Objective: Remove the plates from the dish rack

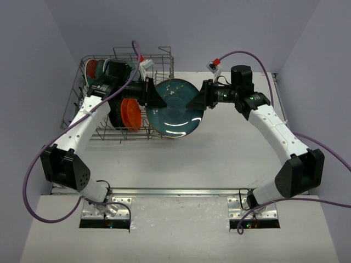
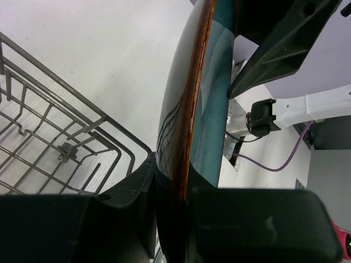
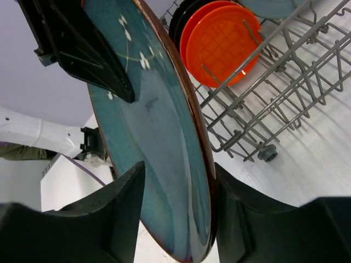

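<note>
Holds a teal plate (image 1: 175,109) at centre frame in the top view, overlapping the right edge of the dish rack (image 1: 159,57), above the white table (image 1: 230,159). Pinches the plate's left rim with the left pincer (image 1: 159,99) and closes the right pincer around the right rim. Shows, in both wrist views, that rim between dark fingers, brown at the edge, with small white flowers on the teal face. Cannot tell whether clear of the rack wire. Stores in the rack, left of centre, orange plates (image 1: 130,114) upright beside a black plate (image 3: 176,24), plus a red plate (image 1: 92,68) at upper left.
</note>
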Robot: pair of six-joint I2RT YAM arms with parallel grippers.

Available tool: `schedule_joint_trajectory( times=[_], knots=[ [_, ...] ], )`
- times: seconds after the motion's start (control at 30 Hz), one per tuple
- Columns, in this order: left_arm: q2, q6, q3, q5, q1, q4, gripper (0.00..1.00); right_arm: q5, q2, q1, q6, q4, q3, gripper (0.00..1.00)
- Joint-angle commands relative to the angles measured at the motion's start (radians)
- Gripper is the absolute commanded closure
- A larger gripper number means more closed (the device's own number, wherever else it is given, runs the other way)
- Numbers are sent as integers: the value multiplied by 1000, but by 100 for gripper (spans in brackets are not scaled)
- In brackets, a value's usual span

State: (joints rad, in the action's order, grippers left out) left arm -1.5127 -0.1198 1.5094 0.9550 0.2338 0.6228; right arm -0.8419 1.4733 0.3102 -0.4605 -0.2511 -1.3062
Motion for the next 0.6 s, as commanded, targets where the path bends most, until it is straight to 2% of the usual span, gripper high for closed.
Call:
schedule_joint_trajectory(
  times=[0.0,0.07,0.17,0.23,0.3,0.4,0.57],
  knots=[
    [22,-45,25,113,10,-144,100,-6,24,1,-29,27,-62,78],
    [25,-47,23,98,10,-146,99,10,21,2,-32,22,-61,100],
    [33,-49,19,59,9,-146,79,25,1,-7,-49,18,-39,100],
    [40,-57,24,-7,4,-131,25,11,-9,-41,-75,22,-19,100],
    [42,-58,46,-63,-4,-112,0,-41,-18,-122,-151,62,23,100],
    [35,-66,98,-131,-51,-76,0,-110,-25,-245,-241,109,59,100],
    [26,-110,183,-150,-191,-68,0,-222,-3,-432,-327,156,90,100]
  ],
)
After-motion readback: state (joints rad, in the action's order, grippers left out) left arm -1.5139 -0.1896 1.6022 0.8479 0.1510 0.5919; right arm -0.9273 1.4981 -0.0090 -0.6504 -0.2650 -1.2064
